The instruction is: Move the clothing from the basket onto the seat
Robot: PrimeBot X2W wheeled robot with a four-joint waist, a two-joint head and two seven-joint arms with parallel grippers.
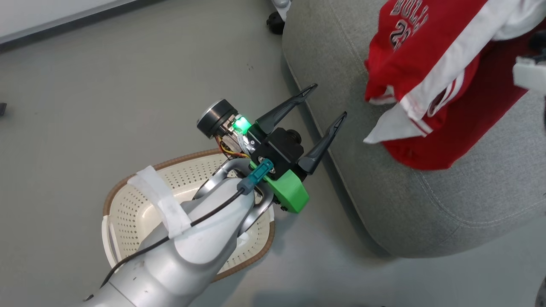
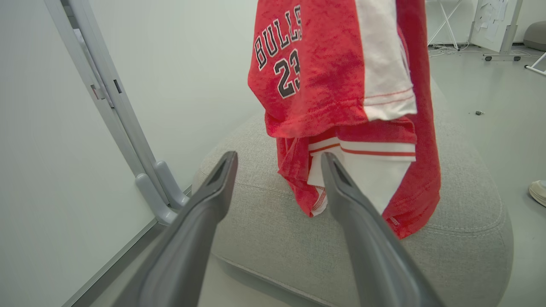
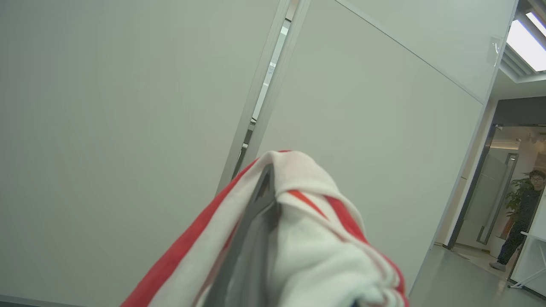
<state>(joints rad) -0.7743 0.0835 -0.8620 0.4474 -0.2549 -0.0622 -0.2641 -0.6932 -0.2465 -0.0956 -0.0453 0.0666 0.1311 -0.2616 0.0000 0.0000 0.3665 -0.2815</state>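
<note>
The red and white clothing [image 1: 422, 59] hangs from above over the grey seat [image 1: 384, 200], and its lower folds reach the cushion. My right gripper [image 3: 275, 179] is shut on the clothing [image 3: 315, 247]; the fabric drapes over the one dark finger that shows. My left gripper [image 1: 328, 101] stands open and empty just left of the seat's edge, its arm passing over the cream basket [image 1: 128, 187], whose visible part holds nothing. In the left wrist view the open left gripper [image 2: 277, 166] points at the hanging clothing [image 2: 315, 72] and the seat [image 2: 264, 226].
The basket stands on the grey floor, left of the seat. A wall panel with a grey frame foot [image 2: 158, 192] rises behind the seat. A shoe [image 2: 538, 192] shows at the right edge. A person [image 3: 520, 221] stands in a far doorway.
</note>
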